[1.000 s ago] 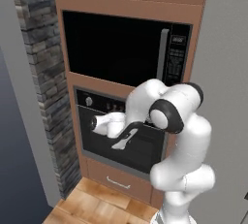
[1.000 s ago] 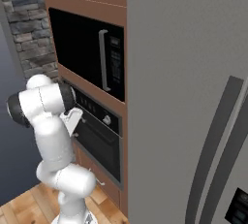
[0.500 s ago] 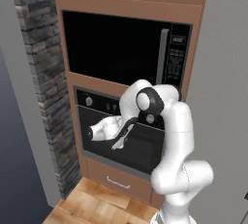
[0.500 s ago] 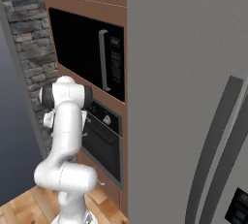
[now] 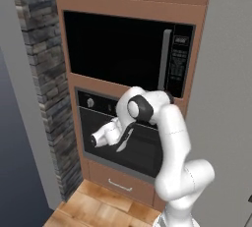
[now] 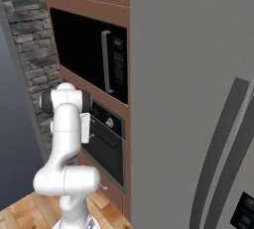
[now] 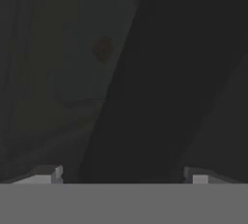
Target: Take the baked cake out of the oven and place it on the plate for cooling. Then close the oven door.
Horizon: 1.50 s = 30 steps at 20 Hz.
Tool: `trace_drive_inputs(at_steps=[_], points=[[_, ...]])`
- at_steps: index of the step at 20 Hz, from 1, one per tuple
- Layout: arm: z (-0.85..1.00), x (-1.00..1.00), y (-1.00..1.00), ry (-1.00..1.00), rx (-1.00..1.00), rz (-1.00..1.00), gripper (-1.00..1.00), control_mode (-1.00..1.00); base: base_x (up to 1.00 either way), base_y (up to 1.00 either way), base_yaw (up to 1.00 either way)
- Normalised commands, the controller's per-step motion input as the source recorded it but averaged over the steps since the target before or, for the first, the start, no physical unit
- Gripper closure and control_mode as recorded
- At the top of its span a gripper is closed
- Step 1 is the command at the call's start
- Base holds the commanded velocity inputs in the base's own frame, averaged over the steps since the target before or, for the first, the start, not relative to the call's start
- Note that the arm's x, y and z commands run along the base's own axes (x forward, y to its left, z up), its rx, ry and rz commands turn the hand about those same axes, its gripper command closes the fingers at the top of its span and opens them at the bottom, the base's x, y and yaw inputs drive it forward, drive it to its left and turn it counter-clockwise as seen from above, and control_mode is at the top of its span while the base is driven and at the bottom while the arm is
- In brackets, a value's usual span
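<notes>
Moved: over the last second the hand has moved only slightly, still before the left half of the oven front, elbow drawn left and a little lower; the base cameras have not shifted.
Gripper (image 7: pixel 123 177): fingertips (image 7: pixel 51 173) stand wide apart, released, nothing between them; close before them a dark slanted panel.
Hand: in the left base view the white hand (image 5: pixel 105 135) points at the oven door, just in front of its left half.
Oven door: shut upright, dark glass window facing out.
Oven (image 5: pixel 129 140): control strip with a white knob (image 5: pixel 90 102) at its left end; the elbow covers the strip's middle.
Baked cake: a faint brownish spot (image 7: pixel 102 49) shows dimly through dark glass in the hand view; too murky to tell more.
In the way: the closed door stands between hand and interior.
Around: black microwave (image 5: pixel 129 51) with vertical silver handle directly above; wooden drawer (image 5: pixel 121 184) below; stone column (image 5: pixel 47 78) at left; grey fridge (image 6: pixel 198 104) at right.
</notes>
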Motion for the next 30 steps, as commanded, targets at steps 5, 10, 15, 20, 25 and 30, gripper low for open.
trace_drive_inputs(at_steps=[5, 10, 15, 20, 25, 30], points=[[-0.48, 0.53, -0.14, 0.1, 0.0, 0.09, 1.0, -1.0, 0.0, 0.0, 0.0], [-0.39, -0.14, 0.15, 0.29, 0.07, 0.01, 1.0, -1.0, 0.0, 0.0, 0.0], [-0.01, -0.84, 0.73, 0.52, 0.19, 0.12, 1.0, -1.0, 0.0, 0.0, 0.0], [-0.13, -1.0, 1.0, 0.54, 0.27, 0.24, 1.0, -1.0, 0.0, 0.0, 0.0], [-0.41, -1.0, 1.0, 0.49, 0.28, 0.22, 1.0, -1.0, 0.0, 0.0, 0.0], [-0.66, -1.0, 0.97, 0.46, 0.23, 0.2, -1.0, -1.0, 0.0, 0.0, 0.0]])
